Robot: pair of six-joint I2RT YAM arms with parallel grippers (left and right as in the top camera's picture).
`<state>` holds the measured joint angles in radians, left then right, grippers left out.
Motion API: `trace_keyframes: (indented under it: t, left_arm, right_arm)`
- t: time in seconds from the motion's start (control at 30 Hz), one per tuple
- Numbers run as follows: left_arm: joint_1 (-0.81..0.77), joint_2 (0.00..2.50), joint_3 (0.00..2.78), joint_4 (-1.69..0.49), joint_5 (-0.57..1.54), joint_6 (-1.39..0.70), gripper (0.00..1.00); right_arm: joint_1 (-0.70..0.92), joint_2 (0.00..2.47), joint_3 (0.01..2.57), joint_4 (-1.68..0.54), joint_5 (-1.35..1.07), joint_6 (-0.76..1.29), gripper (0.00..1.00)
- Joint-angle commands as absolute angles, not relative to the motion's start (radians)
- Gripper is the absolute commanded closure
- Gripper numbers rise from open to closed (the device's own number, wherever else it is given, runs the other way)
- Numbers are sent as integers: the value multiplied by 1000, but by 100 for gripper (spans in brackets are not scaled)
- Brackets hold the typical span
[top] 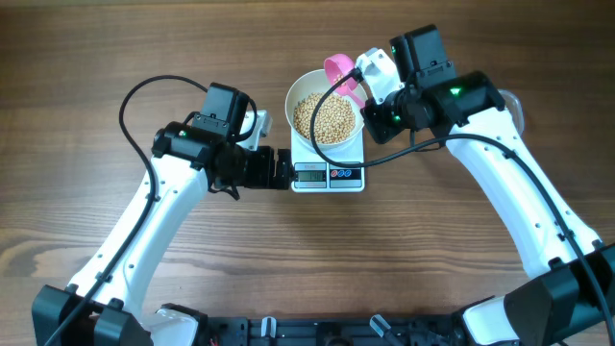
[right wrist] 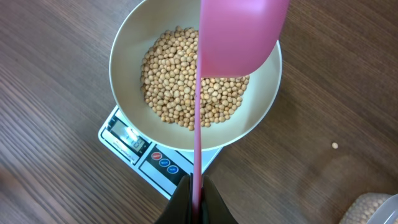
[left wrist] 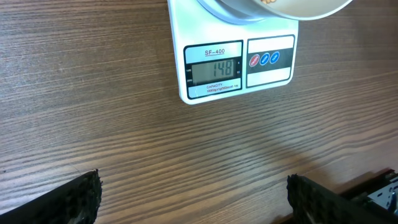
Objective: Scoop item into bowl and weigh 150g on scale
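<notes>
Overhead, the white bowl (top: 297, 97) sits on the scale (top: 328, 177) at upper centre of the frame, with the beans (top: 323, 119) piled across its bottom. My right hand (right wrist: 195, 196) is clamped together on the thin handle of the pink scoop (right wrist: 242, 32), which hangs over the bowl's upper right rim. From the right wrist view I see only the scoop's underside, so I cannot tell whether any beans are left in it.

My left hand (top: 282, 168) is just beside the scale's left edge, fingers wide apart and holding nothing. Its camera looks at the display (left wrist: 214, 68), which reads 148.

I judge the weighing to be almost done and only a few more beans needed. The way to do it well is to tip the scoop slowly and let beans roll off the lip one or two at a time. I should pause after each drop so the reading can settle. The scoop must not touch the bowl's rim, since any pressure would falsify the number. One stray bean (right wrist: 334, 145) lies on the table at the right, a warning against spills.
</notes>
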<state>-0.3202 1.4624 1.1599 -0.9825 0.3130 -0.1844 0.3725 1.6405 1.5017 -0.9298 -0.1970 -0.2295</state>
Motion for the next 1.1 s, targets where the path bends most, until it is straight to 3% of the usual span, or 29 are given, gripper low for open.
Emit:
trace_keyframes:
  t: [0.0, 1.07]
  left_arm:
    - [-318, 1469, 1158, -979, 318, -165, 0]
    - [-318, 1469, 1158, -979, 318, -165, 0]
  right_arm:
    - [375, 1630, 1512, -924, -180, -237, 96]
    - [396, 1630, 1512, -940, -125, -277, 96]
